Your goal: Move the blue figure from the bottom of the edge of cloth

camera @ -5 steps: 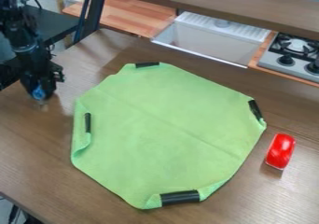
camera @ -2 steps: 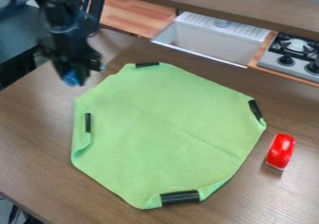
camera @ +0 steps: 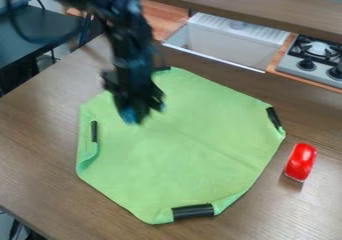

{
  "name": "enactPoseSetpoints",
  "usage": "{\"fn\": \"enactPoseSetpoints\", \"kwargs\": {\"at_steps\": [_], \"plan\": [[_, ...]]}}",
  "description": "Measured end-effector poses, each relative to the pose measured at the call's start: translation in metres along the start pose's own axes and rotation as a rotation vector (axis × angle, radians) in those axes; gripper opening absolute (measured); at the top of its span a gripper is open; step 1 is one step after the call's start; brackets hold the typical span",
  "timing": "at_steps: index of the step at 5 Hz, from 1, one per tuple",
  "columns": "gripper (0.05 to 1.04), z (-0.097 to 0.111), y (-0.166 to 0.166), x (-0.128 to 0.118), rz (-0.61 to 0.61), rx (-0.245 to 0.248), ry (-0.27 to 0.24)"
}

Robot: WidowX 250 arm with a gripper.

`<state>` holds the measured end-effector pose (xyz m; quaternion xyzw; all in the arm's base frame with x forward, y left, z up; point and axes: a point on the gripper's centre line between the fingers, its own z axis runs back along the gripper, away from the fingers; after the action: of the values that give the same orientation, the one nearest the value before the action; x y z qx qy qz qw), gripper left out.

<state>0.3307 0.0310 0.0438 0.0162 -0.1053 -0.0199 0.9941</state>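
The black gripper [camera: 137,115] hangs over the upper left part of the green cloth [camera: 180,149], well inside its left edge. At its tip is the blue figure [camera: 128,115], held between the fingers and partly hidden by them. The cloth lies flat with its corners folded in, each fold bearing a black strip.
A red object [camera: 301,162] stands on the brown table [camera: 40,159] to the right of the cloth. Behind are a white sink [camera: 227,44], a stove [camera: 310,61] and a raised brown shelf [camera: 267,5] along the top.
From the left side of the table, the gripper has swung right over the cloth, carrying the blue figure along. Cloth and red object have stayed put.
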Motion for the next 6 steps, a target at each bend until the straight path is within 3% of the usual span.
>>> {"fn": "enactPoseSetpoints", "kwargs": {"at_steps": [1, 3, 4, 5, 6], "plan": [[0.398, -0.013, -0.034, -0.007, -0.043, -0.008, 0.035], [0.398, -0.021, -0.083, -0.021, -0.135, 0.005, 0.027], [0.398, -0.023, -0.092, -0.028, -0.160, -0.002, 0.027], [0.466, -0.024, -0.093, -0.029, -0.167, -0.009, 0.019], [0.763, -0.025, -0.092, -0.029, -0.162, -0.024, 0.022]]}}
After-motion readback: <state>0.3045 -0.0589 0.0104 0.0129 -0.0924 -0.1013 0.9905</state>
